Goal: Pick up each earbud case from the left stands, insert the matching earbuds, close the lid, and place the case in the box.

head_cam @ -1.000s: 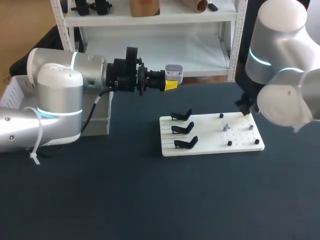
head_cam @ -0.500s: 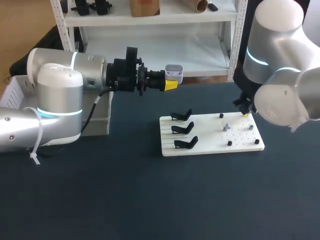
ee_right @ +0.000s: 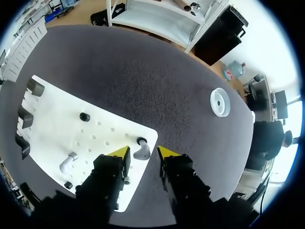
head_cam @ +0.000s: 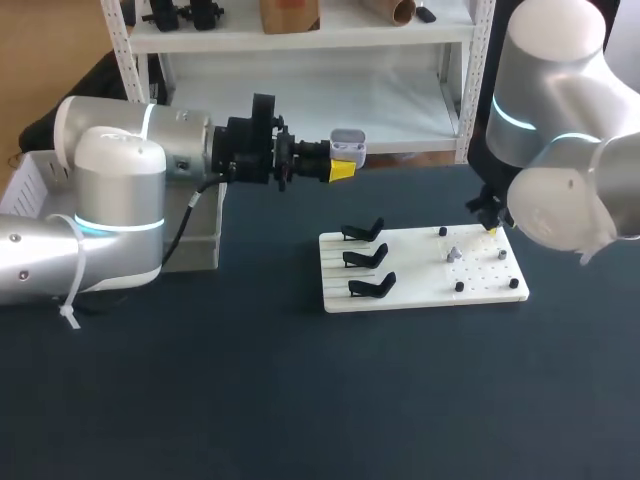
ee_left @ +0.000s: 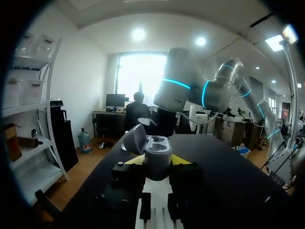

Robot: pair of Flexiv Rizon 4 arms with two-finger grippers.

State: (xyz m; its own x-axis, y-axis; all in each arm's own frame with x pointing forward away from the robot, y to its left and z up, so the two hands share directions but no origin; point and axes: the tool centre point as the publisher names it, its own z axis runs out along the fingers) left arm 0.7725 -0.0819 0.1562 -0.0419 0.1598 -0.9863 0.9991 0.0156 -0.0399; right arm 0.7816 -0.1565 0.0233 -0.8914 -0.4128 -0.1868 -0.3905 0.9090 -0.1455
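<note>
While the left claw [head_cam: 343, 168] is hanging above the far side of the table [head_cam: 250, 400], its yellow fingers are clamping the grey earbud case [head_cam: 347, 145] from two sides, and the case's lid [ee_left: 136, 138] is standing open. To the right, the right claw [head_cam: 490, 228] is hovering low over the far right corner of the white board [head_cam: 420, 285], its fingers standing apart with a grey earbud [ee_right: 141, 152] lying on the board between them. A second earbud [ee_right: 68, 164] is lying nearer and further left on the board, and three black stands [head_cam: 367, 258] are sitting along its left side.
</note>
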